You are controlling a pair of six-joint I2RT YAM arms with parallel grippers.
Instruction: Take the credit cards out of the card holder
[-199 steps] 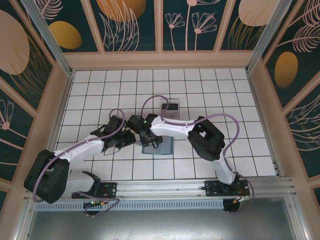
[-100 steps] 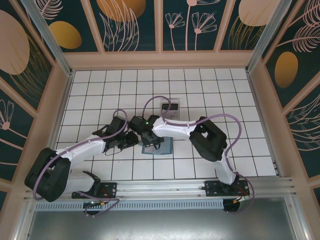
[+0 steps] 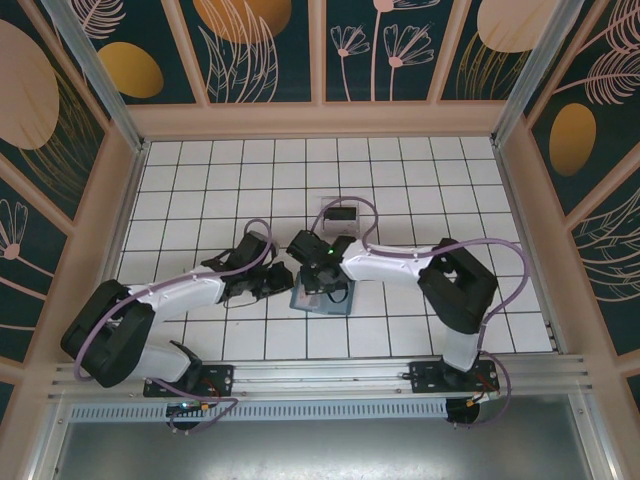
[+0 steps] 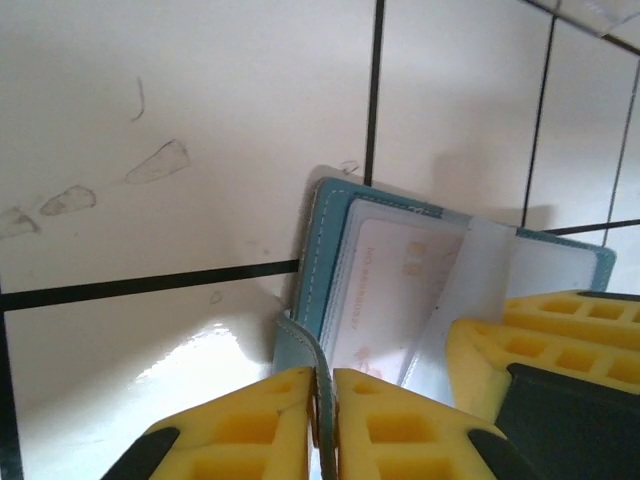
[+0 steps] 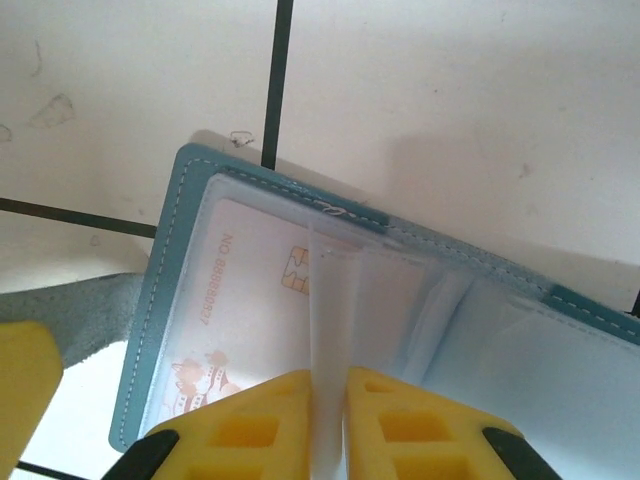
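The card holder (image 3: 322,298) lies open mid-bench (image 3: 200,190). The left hand (image 4: 325,420), at its 9 o'clock edge, is pinched on the teal tab (image 4: 300,345). The right hand (image 5: 330,410) is clamped on a clear inner sleeve (image 5: 335,300). The next move is probably to work the pale credit card (image 5: 245,320) out.

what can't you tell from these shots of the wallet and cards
- Right wrist view: the right gripper and the frame edge cut off the lower end of the pale pinkish plastic card. Whether the clear plastic sleeve it pinches holds a card is unclear.
- Top view: the teal-blue soft folding card holder lies mostly under that gripper, pockets hidden.
- Top view: the dark item in the transparent plastic tray is too small to identify.
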